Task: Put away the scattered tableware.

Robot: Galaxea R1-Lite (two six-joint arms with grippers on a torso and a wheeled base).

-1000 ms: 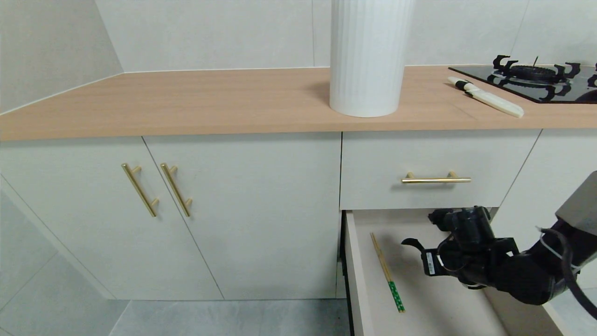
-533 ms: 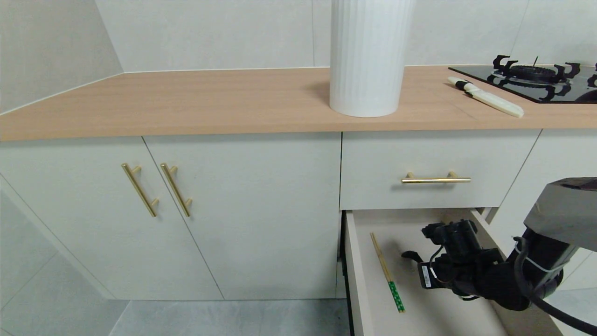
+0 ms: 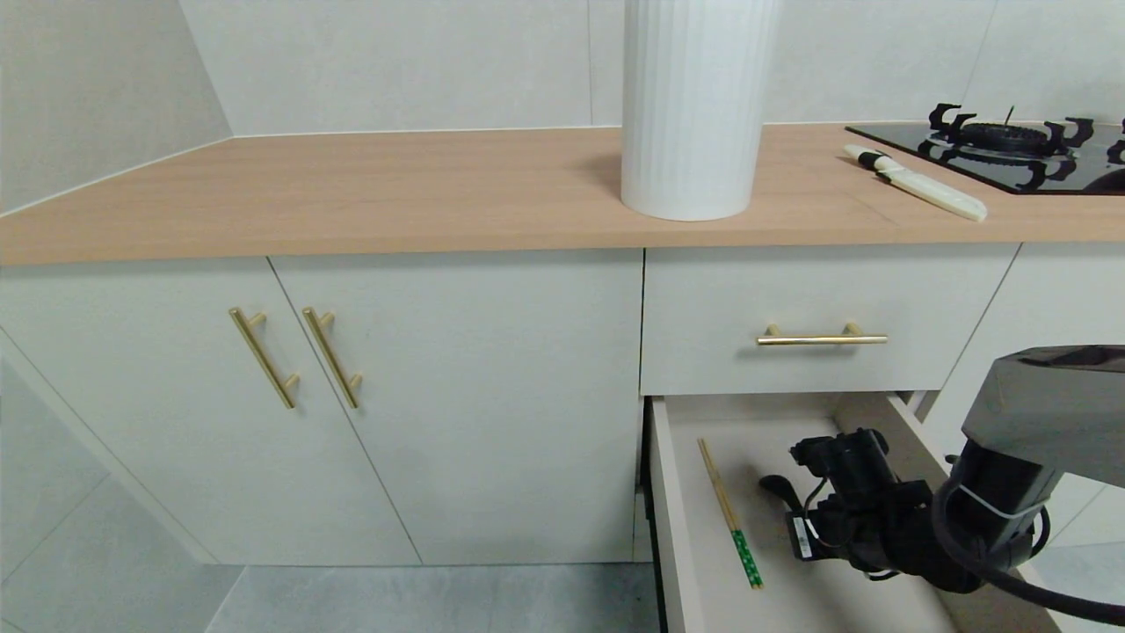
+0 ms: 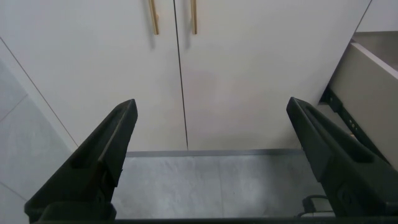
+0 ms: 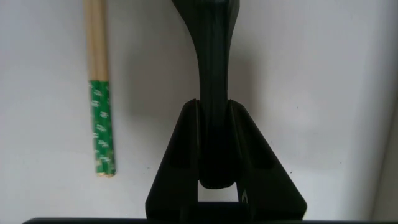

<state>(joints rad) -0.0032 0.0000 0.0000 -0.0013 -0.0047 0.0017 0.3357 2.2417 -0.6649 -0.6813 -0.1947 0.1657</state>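
The lower drawer (image 3: 672, 519) is pulled out. Inside it lies a pair of wooden chopsticks (image 3: 729, 514) with green ends, along the left wall. My right gripper (image 3: 813, 514) hangs low inside the drawer, to the right of the chopsticks, shut on a black utensil (image 3: 775, 483) whose rounded end points left. In the right wrist view the black utensil (image 5: 208, 43) runs out from between the shut fingers (image 5: 180, 155), with the chopsticks (image 5: 99, 93) beside it. A white knife (image 3: 918, 183) lies on the counter. My left gripper (image 4: 210, 106) is open, low before the cabinet doors.
A tall white ribbed cylinder (image 3: 690, 105) stands on the wooden counter (image 3: 352, 189). A black gas hob (image 3: 1011, 145) sits at the far right. The upper drawer with a gold handle (image 3: 822, 338) is closed above the open one. Two cabinet doors (image 3: 294, 356) are on the left.
My right gripper has sunk lower into the drawer with the black utensil and shifted slightly left. The chopsticks and knife have not moved.
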